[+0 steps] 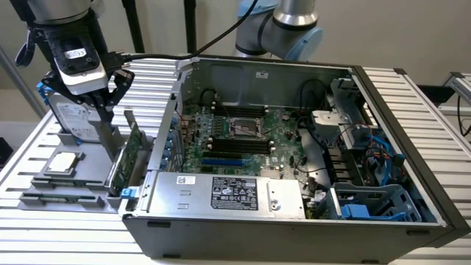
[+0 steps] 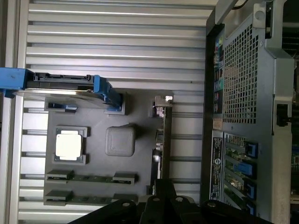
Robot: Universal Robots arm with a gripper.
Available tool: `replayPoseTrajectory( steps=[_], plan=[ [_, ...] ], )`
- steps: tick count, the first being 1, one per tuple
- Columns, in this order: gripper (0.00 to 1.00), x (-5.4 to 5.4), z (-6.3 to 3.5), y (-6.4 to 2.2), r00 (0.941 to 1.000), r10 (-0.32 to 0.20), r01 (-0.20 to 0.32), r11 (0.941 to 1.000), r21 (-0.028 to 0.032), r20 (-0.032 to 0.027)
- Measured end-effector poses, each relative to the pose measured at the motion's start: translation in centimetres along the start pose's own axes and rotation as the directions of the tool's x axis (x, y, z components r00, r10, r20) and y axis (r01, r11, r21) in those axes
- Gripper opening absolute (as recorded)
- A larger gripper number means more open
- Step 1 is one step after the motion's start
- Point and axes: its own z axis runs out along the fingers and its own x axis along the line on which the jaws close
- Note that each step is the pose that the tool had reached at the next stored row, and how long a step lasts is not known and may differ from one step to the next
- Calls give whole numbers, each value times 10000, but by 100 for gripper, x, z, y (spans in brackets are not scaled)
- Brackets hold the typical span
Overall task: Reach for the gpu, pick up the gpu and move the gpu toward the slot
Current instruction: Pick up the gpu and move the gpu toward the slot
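The gpu (image 1: 131,146) is a thin green card with a silvery end bracket. It stands on edge in the grey holder (image 1: 44,196) beside the open computer case (image 1: 243,234). In the wrist view the gpu (image 2: 166,135) looks like a dark narrow strip. My gripper (image 1: 107,116) hangs just above the card's near end with its fingers shut together and nothing between them. I cannot tell whether the tips touch the card. Seen from the wrist, the gripper (image 2: 163,189) overlaps the card's near end. A blue slot (image 1: 220,163) lies on the motherboard inside the case.
A silver hard drive (image 1: 70,118) in a blue frame (image 2: 105,91) stands in the holder behind my gripper. A small square silver chip (image 1: 63,161) and memory sticks (image 2: 88,178) lie in the same holder. The case wall (image 2: 243,93) rises close beside the card.
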Motion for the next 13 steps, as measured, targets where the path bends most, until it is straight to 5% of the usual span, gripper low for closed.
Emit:
replayPoseTrajectory(
  steps=[11, 13],
  plan=[
    [11, 96, 24, 31, 10000, 31, -31, 10000, 1, 2],
    [18, 110, 31, 32, 9999, 129, -129, 9999, 4, 4]
  ],
)
